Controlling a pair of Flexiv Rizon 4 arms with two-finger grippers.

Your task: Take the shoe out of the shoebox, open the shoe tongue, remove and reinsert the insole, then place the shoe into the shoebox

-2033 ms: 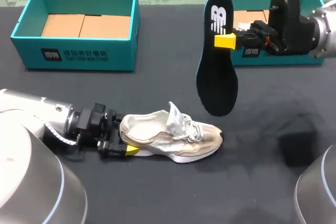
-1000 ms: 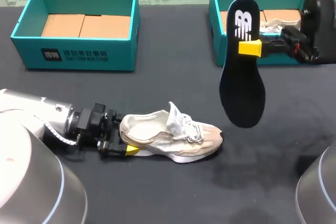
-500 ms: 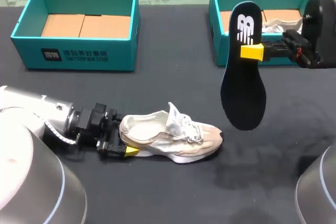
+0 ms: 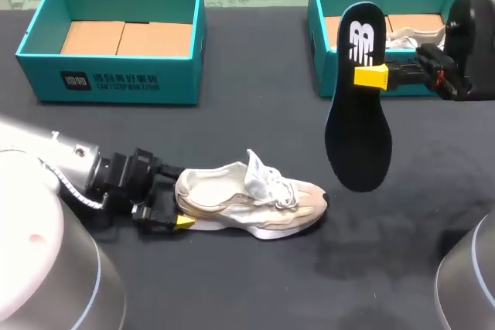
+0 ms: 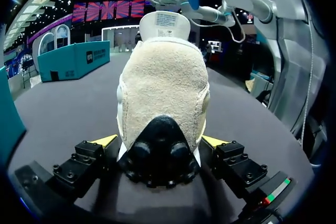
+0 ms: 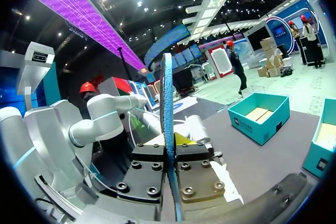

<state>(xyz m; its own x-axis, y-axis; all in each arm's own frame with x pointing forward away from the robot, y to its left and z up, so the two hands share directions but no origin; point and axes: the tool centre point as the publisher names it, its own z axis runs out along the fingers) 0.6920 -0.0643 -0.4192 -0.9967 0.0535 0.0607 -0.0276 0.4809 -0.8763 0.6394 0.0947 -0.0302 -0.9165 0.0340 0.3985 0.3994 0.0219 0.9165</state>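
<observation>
A beige and white shoe point(image 4: 249, 200) stands upright on the dark table, toe to the right, tongue pulled up. My left gripper point(image 4: 172, 216) is at its heel. In the left wrist view the heel point(image 5: 163, 82) sits between the open fingers of that gripper point(image 5: 159, 144), with a slight gap on each side. My right gripper point(image 4: 373, 76) hangs above the table to the shoe's upper right, shut on a dark insole point(image 4: 357, 106) that hangs toe down. In the right wrist view the insole point(image 6: 167, 103) stands edge-on, clamped between the fingers of that gripper point(image 6: 169, 153).
A teal shoebox point(image 4: 323, 5) at the back right holds a second pale shoe point(image 4: 410, 36). Another teal shoebox point(image 4: 116, 83) stands at the back left with only cardboard inside. Dark table point(image 4: 232, 113) lies bare between the boxes and the shoe.
My right arm carried the insole to the right and a little up, then held still. My left gripper opened a little wider and its arm shifted slightly left and turned.
</observation>
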